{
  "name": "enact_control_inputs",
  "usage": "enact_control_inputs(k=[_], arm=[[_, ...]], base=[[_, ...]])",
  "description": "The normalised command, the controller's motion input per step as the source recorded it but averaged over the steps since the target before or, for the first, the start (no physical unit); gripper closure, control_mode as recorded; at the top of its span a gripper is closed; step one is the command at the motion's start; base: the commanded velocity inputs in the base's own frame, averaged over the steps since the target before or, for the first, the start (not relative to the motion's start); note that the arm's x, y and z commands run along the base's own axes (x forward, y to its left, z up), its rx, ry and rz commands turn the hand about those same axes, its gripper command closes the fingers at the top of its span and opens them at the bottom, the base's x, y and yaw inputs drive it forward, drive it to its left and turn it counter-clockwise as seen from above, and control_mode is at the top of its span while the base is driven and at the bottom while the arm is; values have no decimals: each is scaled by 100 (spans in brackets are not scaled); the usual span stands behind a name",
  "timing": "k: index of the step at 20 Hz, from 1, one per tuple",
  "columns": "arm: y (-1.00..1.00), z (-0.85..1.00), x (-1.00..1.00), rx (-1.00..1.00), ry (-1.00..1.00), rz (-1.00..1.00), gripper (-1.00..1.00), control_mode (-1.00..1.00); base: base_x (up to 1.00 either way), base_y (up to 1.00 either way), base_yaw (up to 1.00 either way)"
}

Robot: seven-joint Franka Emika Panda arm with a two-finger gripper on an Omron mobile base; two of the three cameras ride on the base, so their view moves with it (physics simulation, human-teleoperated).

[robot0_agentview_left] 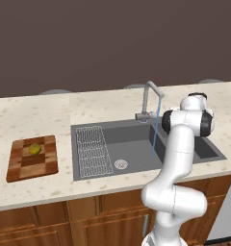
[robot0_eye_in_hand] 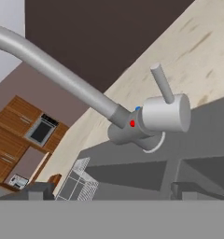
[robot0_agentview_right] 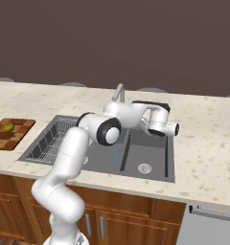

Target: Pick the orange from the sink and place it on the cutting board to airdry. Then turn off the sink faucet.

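The orange [robot0_agentview_left: 35,149] rests on the checkered wooden cutting board [robot0_agentview_left: 31,157], on the counter left of the sink [robot0_agentview_left: 136,139]; both also appear small at the far left, orange [robot0_agentview_right: 8,127] on the cutting board [robot0_agentview_right: 11,135]. The grey sink faucet [robot0_agentview_left: 149,98] stands behind the basin, and a thin blue stream of water [robot0_agentview_left: 156,132] falls from its spout. In the hand view the faucet's base [robot0_eye_in_hand: 153,119] and its upright side lever [robot0_eye_in_hand: 161,84] are close ahead. My gripper [robot0_eye_in_hand: 113,190] is open and empty, fingertips [robot0_eye_in_hand: 41,189] wide apart, just short of the base.
A wire-grid drainer [robot0_agentview_left: 93,150] covers the sink's left part, with a round silver drain [robot0_agentview_left: 121,164] beside it. My arm [robot0_agentview_left: 177,153] arches over the basin's right half. Wooden cabinets [robot0_agentview_left: 64,226] run below the counter, and a dishwasher front [robot0_agentview_right: 208,225] sits at lower right.
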Motion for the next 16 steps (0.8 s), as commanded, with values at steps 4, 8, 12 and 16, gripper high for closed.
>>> enact_control_inputs(k=[4,8,12,16], arm=[[0,-1,13,3,-1,2,-100,-100],[0,0,13,2,0,2,-100,-100],[0,-3,16,2,0,2,100,-100],[0,-6,13,2,0,2,100,-100]], base=[[0,0,0],[0,0,0],[0,0,0],[0,0,0]])
